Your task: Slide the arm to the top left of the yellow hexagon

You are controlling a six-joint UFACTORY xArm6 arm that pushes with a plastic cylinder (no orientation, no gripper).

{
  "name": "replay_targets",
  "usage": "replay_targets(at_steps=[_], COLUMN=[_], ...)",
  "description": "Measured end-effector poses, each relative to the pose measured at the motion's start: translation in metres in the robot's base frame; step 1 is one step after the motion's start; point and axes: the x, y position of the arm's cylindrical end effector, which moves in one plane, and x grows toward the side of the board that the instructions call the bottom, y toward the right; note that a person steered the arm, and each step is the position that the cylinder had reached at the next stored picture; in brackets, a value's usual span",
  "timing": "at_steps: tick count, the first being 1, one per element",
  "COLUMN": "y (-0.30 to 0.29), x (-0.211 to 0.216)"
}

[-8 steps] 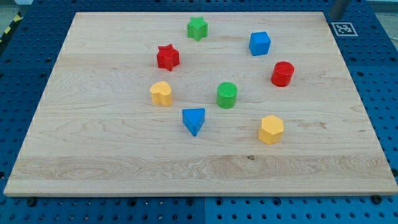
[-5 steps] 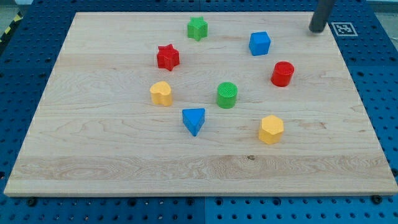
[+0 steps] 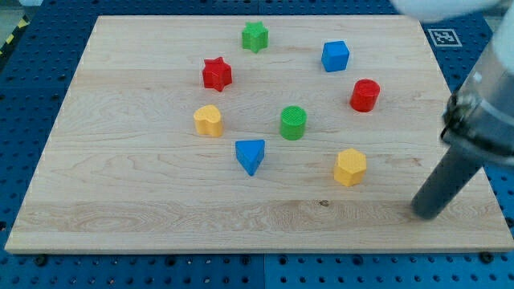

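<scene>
The yellow hexagon [image 3: 350, 167] lies on the wooden board [image 3: 144, 201], right of centre and towards the view's bottom. My tip [image 3: 427, 213] rests on the board at the lower right, well to the right of the hexagon and a little below it. The dark rod rises from it up and to the right. The tip touches no block.
Other blocks: a green star [image 3: 254, 36], blue cube [image 3: 336, 56], red star [image 3: 216, 74], red cylinder [image 3: 365, 95], yellow heart-like block [image 3: 208, 120], green cylinder [image 3: 293, 122], blue triangle [image 3: 250, 155]. A marker tag [image 3: 442, 36] sits beyond the board's top right corner.
The rod has moved from the board's top right corner down the right side; the tip now stands at the lower right. No block has moved.
</scene>
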Motion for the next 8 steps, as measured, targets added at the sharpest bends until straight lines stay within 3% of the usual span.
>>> replay_targets(at_steps=[1, 2, 5, 8], y=[-0.055, -0.084, -0.125, -0.121], x=[0.016, -0.012, -0.061, -0.089])
